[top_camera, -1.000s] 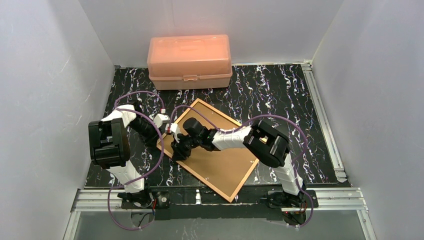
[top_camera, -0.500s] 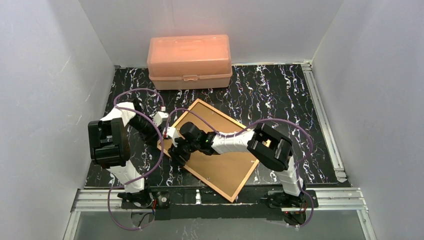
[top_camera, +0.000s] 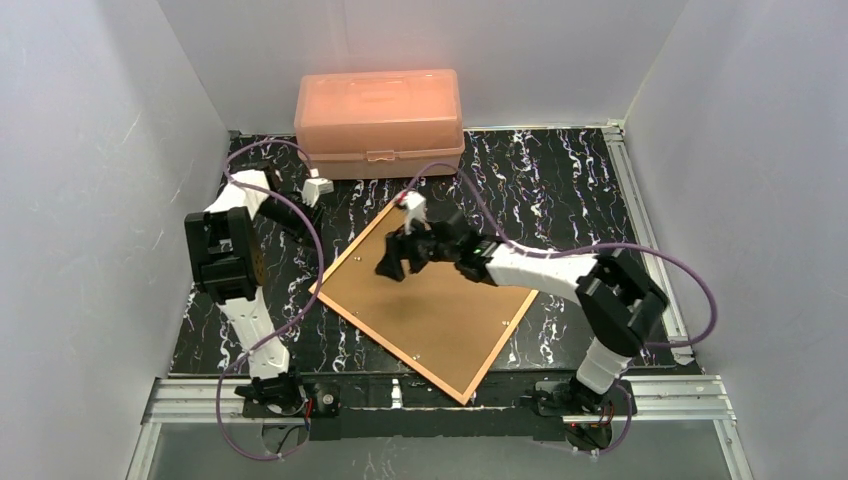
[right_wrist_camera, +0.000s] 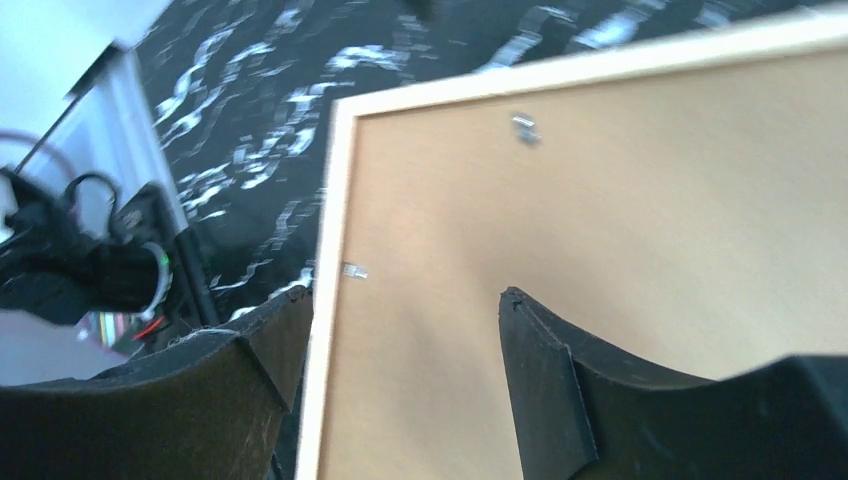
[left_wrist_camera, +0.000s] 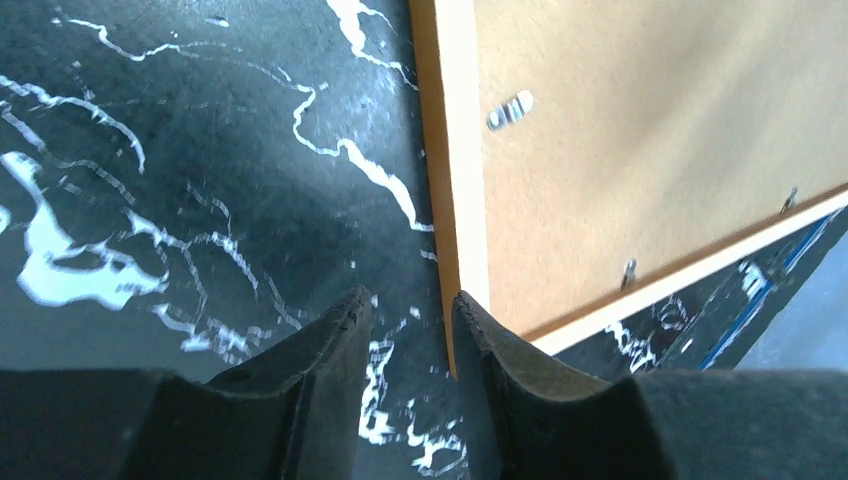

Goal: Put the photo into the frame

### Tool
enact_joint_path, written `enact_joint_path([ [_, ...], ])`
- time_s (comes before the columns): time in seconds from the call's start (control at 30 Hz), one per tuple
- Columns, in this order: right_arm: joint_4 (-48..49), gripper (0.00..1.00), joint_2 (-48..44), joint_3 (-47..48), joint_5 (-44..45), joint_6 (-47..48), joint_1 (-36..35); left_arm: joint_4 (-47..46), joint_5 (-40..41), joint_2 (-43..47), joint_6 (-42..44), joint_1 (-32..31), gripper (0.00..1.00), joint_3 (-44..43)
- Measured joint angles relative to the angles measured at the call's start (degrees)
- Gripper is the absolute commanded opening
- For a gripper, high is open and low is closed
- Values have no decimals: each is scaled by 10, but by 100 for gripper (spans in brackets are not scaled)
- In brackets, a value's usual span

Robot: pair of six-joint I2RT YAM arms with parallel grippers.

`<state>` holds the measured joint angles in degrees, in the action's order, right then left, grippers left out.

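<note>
Frame [top_camera: 445, 320] lies face down, its thin border orange-brown

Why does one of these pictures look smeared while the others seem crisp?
Right wrist view: motion blur smears the veined table and softens the frame. Left wrist view: sharper, though the close left end effector looks dark and soft, with a pale sheen on the table. Top view: crisp, evenly lit across the backing board.

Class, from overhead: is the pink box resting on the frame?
No, the pink box stands apart from the frame, beyond its far corner.
</note>
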<state>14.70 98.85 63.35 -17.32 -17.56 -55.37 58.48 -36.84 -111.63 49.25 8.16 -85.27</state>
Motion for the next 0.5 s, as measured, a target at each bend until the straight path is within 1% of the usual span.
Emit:
enact_joint_path([
  [0.1,-16,82,-47,-56,45,-41,47,-28,4,-33,-47,-15,30,0],
  [0.2,-82,88,-96,-95,102,-72,70,-55,20,-51,-82,-31,27,0],
  [0.33,-214,96,-185,-125,172,-122,87,-80,27,-53,-104,-43,23,5],
  [0.5,-372,99,-308,-157,234,-192,121,-94,23,-52,-107,-44,18,33],
])
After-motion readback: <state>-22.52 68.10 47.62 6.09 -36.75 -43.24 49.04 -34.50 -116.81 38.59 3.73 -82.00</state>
